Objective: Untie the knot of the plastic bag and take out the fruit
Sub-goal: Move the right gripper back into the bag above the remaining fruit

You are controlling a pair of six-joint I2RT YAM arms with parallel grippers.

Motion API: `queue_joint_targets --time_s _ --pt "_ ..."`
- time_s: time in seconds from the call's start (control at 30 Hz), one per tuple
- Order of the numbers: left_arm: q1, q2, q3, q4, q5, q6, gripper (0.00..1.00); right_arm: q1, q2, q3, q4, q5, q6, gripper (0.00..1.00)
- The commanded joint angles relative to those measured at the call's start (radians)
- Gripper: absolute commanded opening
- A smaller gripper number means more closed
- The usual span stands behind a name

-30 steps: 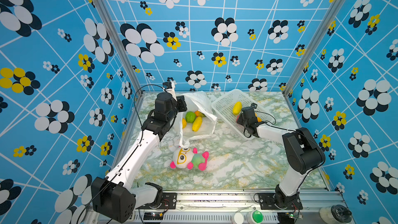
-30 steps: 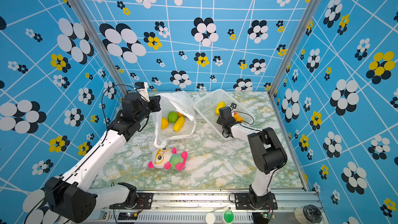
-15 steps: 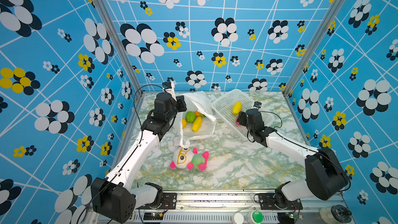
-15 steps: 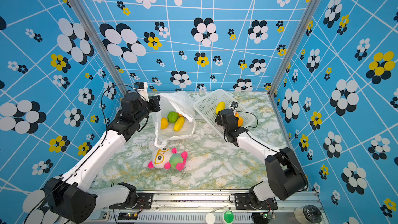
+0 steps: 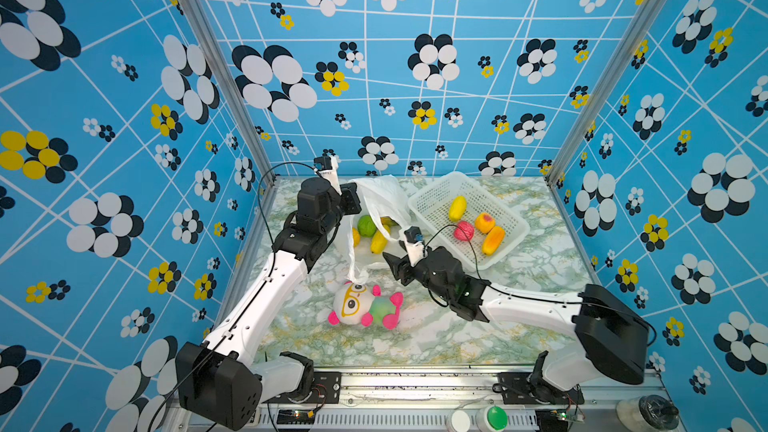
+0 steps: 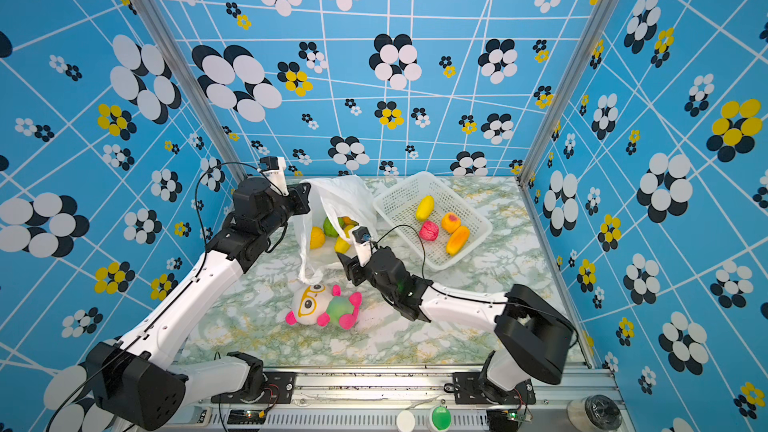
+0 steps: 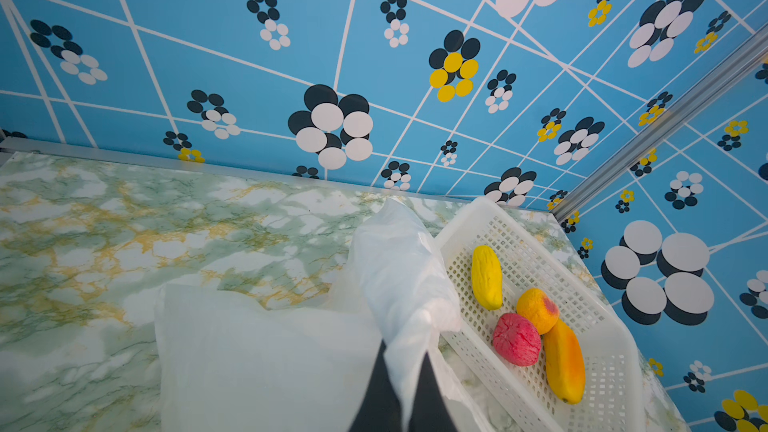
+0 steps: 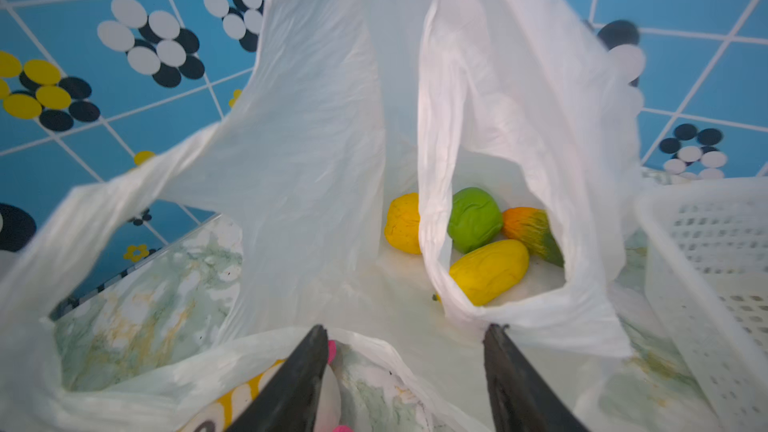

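My left gripper is shut on the plastic bag and holds its top edge up at the back left. The bag's mouth gapes toward my right gripper, which stands open just in front of it, one fingertip against the bag's rim. Inside lie fruit: a green one, a long yellow one, a round yellow one and an orange-green one. No knot shows; a loose handle loop hangs down.
A white perforated basket at the back right holds several fruits, among them a yellow one and a pink-red one. A plush doll lies in front of the bag, under the hanging handle. Blue patterned walls enclose the table.
My right gripper has left the basket and swung left and forward to the bag's mouth. The left gripper has kept its hold and place.
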Motion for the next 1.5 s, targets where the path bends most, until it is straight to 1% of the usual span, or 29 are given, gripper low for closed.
queue_joint_targets --time_s 0.0,0.07,0.13,0.17,0.23,0.3,0.37,0.43,0.47,0.63,0.73,0.8,0.87,0.97,1.03,1.2,1.23,1.37,1.47 --pt "0.006 -0.022 -0.018 0.029 0.005 -0.003 0.00 -0.007 0.117 0.105 0.043 -0.043 0.068 0.59" --pt "0.006 -0.023 -0.020 0.029 0.004 -0.004 0.00 -0.007 0.179 0.169 -0.010 0.001 0.092 0.59" --pt "0.006 -0.023 -0.019 0.031 0.006 -0.002 0.00 -0.008 0.228 0.230 -0.074 0.051 0.120 0.55" --pt "0.006 -0.022 -0.017 0.031 0.009 -0.002 0.00 -0.007 0.250 0.249 -0.086 0.059 0.132 0.54" --pt "0.006 -0.019 -0.016 0.031 0.015 0.000 0.00 -0.008 0.286 0.274 -0.086 0.069 0.154 0.56" --pt "0.006 -0.020 -0.015 0.034 0.019 0.000 0.00 -0.008 0.319 0.315 -0.123 0.091 0.185 0.56" --pt "0.005 -0.022 -0.017 0.032 0.020 0.002 0.00 -0.009 0.335 0.336 -0.139 0.092 0.201 0.55" --pt "0.005 -0.027 -0.018 0.029 0.013 0.002 0.00 -0.003 0.318 0.297 -0.085 0.082 0.196 0.55" --pt "0.006 -0.028 -0.019 0.028 0.009 0.002 0.00 0.001 0.292 0.258 -0.037 0.090 0.181 0.58" --pt "0.007 -0.030 -0.020 0.030 0.008 -0.002 0.00 0.035 0.112 0.049 0.147 0.187 0.055 0.71" --pt "0.006 -0.023 -0.017 0.028 0.013 -0.003 0.00 0.038 -0.002 -0.063 0.213 0.241 0.001 0.73" --pt "0.005 -0.019 -0.014 0.026 0.016 -0.006 0.00 0.038 -0.057 -0.123 0.262 0.237 -0.038 0.68" --pt "0.006 -0.019 -0.012 0.025 0.018 -0.007 0.00 0.038 -0.071 -0.141 0.283 0.217 -0.053 0.61" --pt "0.004 -0.022 -0.013 0.024 0.017 -0.006 0.00 0.045 -0.022 -0.117 0.289 0.179 -0.046 0.53" --pt "0.005 -0.024 -0.014 0.022 0.014 -0.006 0.00 0.065 0.027 -0.094 0.301 0.164 -0.039 0.51" --pt "0.006 -0.024 -0.013 0.022 0.011 -0.004 0.00 0.119 0.140 -0.027 0.320 0.138 -0.054 0.49" --pt "0.007 -0.024 -0.013 0.021 0.011 -0.004 0.00 0.119 0.158 -0.013 0.308 0.145 -0.039 0.49" --pt "0.006 -0.028 -0.016 0.022 0.012 -0.005 0.00 0.114 0.230 0.027 0.296 0.259 0.006 0.45" --pt "0.006 -0.036 -0.021 0.025 0.013 -0.005 0.00 0.097 0.279 0.090 0.224 0.292 0.044 0.42"
